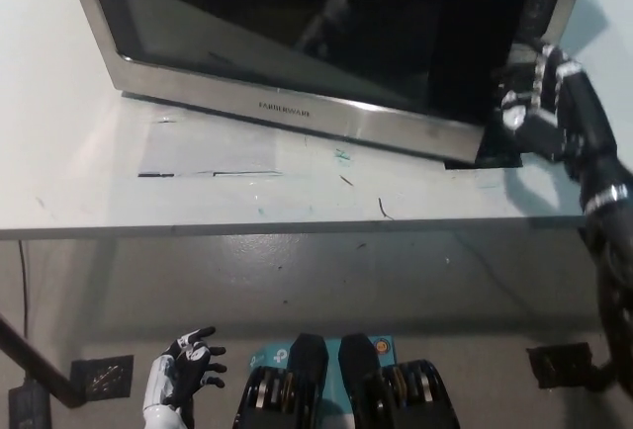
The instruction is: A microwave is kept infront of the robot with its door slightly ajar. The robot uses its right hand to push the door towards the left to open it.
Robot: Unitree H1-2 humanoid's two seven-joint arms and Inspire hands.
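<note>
**Right hand at the swung microwave door**

The black right hand sits with fingers spread, gripping nothing, against the free right edge of the Farberware microwave door. The door stretches away to that hand's left, angled out over the white tabletop. The white left hand hangs low, well apart, fingers loosely apart.

The right hand is black with white patches on its fingers; just beside it, toward the robot's left, the microwave door shows dark, glossy glass in a silver frame with small dark lettering; the table under that hand is white with dark scuffs and a greenish smear; the left hand is white with black fingers.
</note>
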